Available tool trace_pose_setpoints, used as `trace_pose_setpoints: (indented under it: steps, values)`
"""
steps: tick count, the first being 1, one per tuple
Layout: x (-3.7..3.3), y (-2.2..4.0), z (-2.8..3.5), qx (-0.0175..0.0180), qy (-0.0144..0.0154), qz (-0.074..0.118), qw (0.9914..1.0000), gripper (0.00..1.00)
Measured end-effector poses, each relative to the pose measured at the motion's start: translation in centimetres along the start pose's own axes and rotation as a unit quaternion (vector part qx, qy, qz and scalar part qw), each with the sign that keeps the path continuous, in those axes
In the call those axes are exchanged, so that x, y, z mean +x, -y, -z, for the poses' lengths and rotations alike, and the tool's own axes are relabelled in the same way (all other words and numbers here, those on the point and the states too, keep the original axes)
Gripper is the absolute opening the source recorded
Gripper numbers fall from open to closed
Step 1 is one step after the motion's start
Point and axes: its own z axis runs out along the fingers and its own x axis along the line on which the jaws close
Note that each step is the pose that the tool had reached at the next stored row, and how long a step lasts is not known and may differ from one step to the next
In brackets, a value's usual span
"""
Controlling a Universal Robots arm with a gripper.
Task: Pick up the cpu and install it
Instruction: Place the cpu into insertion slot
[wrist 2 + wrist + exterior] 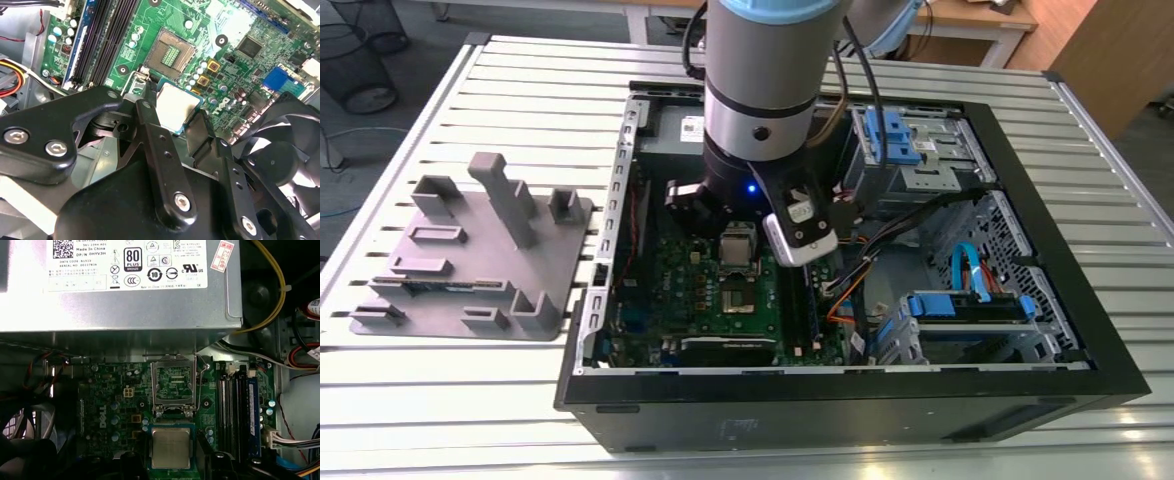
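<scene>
The cpu [176,106] is a small square chip with a shiny silver top, and my gripper [175,126] is shut on it, one black finger [148,122] against each side. In the first wrist view the cpu [171,447] hangs just short of the open metal-framed socket [173,384], held by the gripper [172,462]. The socket [170,52] on the green circuit board shows its bare contact field with the frame lifted. In the exterior view my arm [754,110] reaches down into the computer case over the socket [738,250].
The black computer case [1014,150] lies open on a slatted table. A grey plastic holder [467,260] stands at the exterior view's left. A silver power supply [120,285], memory slots [237,410], a black fan [285,150] and loose cables [272,300] surround the socket.
</scene>
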Motion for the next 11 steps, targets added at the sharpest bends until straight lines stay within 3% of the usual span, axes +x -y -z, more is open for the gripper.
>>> trace_pose_setpoints:
  steps: [5,11]
  values:
    - [-0.01,0.21,-0.39,0.0000,0.0000,0.000,1.00000,0.47]
    - [-0.04,0.43,-1.34,0.0000,0.0000,0.000,1.00000,0.47]
